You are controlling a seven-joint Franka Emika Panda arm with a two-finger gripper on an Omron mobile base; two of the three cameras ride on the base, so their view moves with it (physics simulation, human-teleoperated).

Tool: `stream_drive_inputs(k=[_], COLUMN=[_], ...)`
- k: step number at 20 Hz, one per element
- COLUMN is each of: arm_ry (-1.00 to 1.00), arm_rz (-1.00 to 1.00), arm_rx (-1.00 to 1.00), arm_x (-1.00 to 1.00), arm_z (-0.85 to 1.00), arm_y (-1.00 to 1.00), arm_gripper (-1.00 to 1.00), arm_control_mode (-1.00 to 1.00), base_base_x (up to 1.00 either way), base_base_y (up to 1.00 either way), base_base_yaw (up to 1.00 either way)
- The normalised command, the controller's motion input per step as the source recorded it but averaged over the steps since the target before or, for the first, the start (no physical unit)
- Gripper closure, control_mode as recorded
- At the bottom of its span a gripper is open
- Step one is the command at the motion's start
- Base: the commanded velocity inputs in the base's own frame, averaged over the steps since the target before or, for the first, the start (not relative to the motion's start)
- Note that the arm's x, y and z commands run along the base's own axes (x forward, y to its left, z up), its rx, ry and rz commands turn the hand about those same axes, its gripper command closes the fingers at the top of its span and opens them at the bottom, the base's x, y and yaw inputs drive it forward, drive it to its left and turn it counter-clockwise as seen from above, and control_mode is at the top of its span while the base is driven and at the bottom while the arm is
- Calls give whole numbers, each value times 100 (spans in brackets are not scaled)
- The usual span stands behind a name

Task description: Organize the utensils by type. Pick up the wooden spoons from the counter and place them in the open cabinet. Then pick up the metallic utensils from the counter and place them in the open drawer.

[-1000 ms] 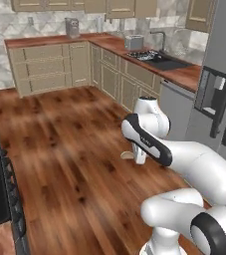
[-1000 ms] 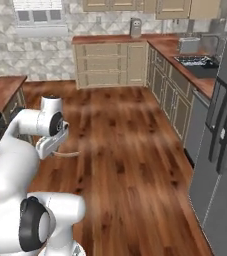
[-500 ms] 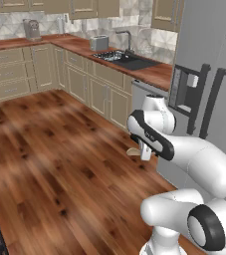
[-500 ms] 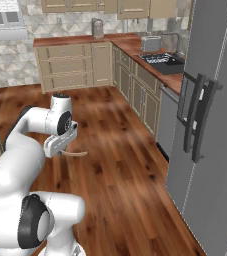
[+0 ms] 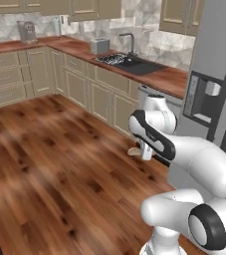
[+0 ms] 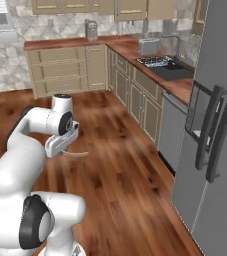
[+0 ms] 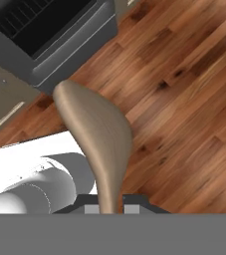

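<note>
Carrying the wooden spoon [image 7: 97,134] is the step judged to be in hand: the spoon is being gripped by its handle in the closed gripper [image 7: 109,203], with the broad pale bowl pointing away from the hand. In the right base view the spoon [image 6: 76,153] is being held out level beside the arm, above the reddish plank floor [image 6: 125,175]; in the left base view it [image 5: 134,151] is being seen just under the wrist. The spoon is being kept clear of every surface.

Next, the open cabinet is being called for, and it cannot be told from these views where it stands, so the base is judged to need more driving before any placing.

Around the robot, a grey refrigerator [image 6: 220,125] is standing close on the right. Farther off, a counter [image 5: 154,74] with a sink [image 5: 127,61] and a toaster [image 5: 99,46] is running along the right wall. Nothing is being seen lying across the open floor ahead
</note>
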Motion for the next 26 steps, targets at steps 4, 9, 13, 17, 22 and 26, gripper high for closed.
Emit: stream_drive_inputs(k=[4,9,13,17,22,26], arm_ry=[0,0,0,0,0,0], arm_rz=[0,0,0,0,0,0], arm_rx=[0,0,0,0,0,0], arm_x=[0,0,0,0,0,0], arm_z=[0,0,0,0,0,0], arm_y=[0,0,0,0,0,0], arm_gripper=[100,100,100,100,100,100], arm_control_mode=[100,100,100,100,100,100], base_base_x=[87,98,100,100,100,100], base_base_y=[31,43,41,40,48,62], base_base_yaw=[-21,-18,-10,-12,-16,-19])
